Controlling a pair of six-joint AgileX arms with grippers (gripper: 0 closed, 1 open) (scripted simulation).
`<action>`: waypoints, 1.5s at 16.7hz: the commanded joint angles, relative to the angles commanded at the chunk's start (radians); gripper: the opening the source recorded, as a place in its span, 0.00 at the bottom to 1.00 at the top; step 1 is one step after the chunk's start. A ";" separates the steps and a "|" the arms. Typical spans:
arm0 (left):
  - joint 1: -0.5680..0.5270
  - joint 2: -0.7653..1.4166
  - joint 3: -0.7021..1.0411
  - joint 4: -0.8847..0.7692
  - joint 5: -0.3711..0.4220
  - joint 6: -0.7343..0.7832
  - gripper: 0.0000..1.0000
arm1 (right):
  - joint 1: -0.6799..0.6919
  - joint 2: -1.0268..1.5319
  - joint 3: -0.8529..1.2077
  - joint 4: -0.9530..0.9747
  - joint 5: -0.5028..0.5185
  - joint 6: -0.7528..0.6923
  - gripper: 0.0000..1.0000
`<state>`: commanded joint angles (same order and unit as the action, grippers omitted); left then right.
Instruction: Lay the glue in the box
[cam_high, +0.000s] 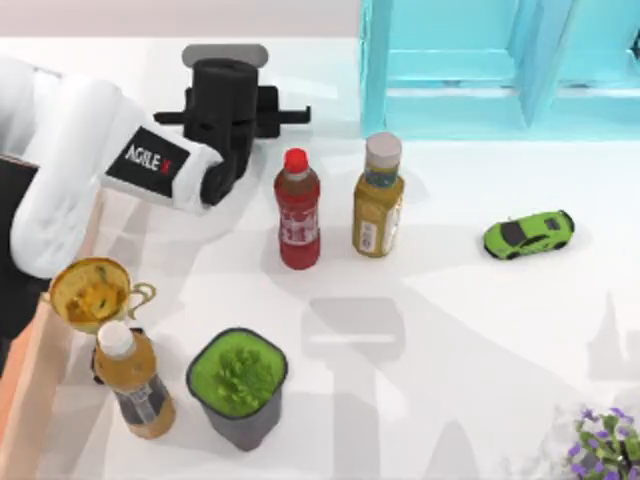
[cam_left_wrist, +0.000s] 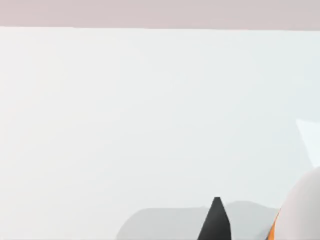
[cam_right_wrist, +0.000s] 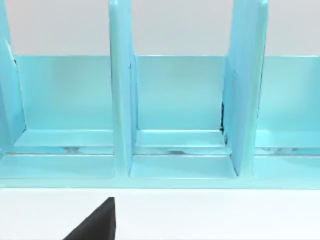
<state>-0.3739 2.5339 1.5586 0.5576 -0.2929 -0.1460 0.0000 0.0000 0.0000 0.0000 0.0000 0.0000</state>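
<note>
White tabletop backs the glue (cam_left_wrist: 302, 205) beside left pincer (cam_high: 226, 75).

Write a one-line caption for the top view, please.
Left arm reaches over the table's left, near the red bottle, beside the box.

White table (cam_high: 440, 330): red bottle (cam_high: 298, 210), amber bottles (cam_high: 378, 196), green toy car (cam_high: 528, 234), potted plant (cam_high: 238, 384), trophy (cam_high: 92, 292), possibly flowers (cam_high: 604, 444)
</note>
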 joint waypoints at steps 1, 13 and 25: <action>0.000 0.000 0.000 0.000 0.000 0.000 0.00 | 0.000 0.000 0.000 0.000 0.000 0.000 1.00; -0.003 -0.102 0.015 -0.124 -0.001 0.002 0.00 | 0.000 0.000 0.000 0.000 0.000 0.000 1.00; 0.015 -0.230 0.040 -0.294 0.019 0.033 0.00 | 0.000 0.000 0.000 0.000 0.000 0.000 1.00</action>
<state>-0.3594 2.3039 1.5985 0.2636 -0.2740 -0.1128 0.0000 0.0000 0.0000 0.0000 0.0000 0.0000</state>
